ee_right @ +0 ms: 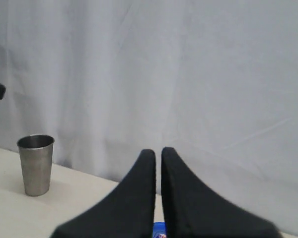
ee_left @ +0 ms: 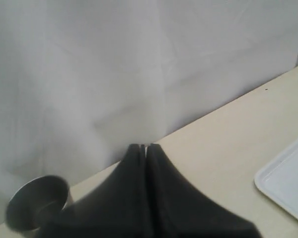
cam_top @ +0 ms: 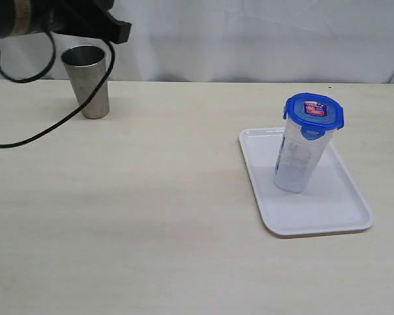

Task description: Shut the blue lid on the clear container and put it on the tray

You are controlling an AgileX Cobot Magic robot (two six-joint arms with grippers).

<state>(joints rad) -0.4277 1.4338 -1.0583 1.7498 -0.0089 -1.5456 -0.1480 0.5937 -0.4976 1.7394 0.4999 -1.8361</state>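
Observation:
The clear container (cam_top: pixel 297 161) stands upright on the white tray (cam_top: pixel 328 210), at the right of the table. The blue lid (cam_top: pixel 314 111) sits on top of it, flaps down, sticker facing up. My left gripper (ee_left: pixel 146 146) is shut and holds nothing. It is raised near the back left, far from the container, and a corner of the tray (ee_left: pixel 288 181) shows in its view. My right gripper (ee_right: pixel 158 151) is also shut and empty, lifted above the container. A sliver of the blue lid (ee_right: pixel 159 230) shows below its fingers. The exterior view does not show the right arm.
A grey steel cup (cam_top: pixel 87 82) stands at the back left, just under my left arm (cam_top: pixel 59 20). A black cable (cam_top: pixel 46 131) hangs from that arm over the table. A white curtain closes off the back.

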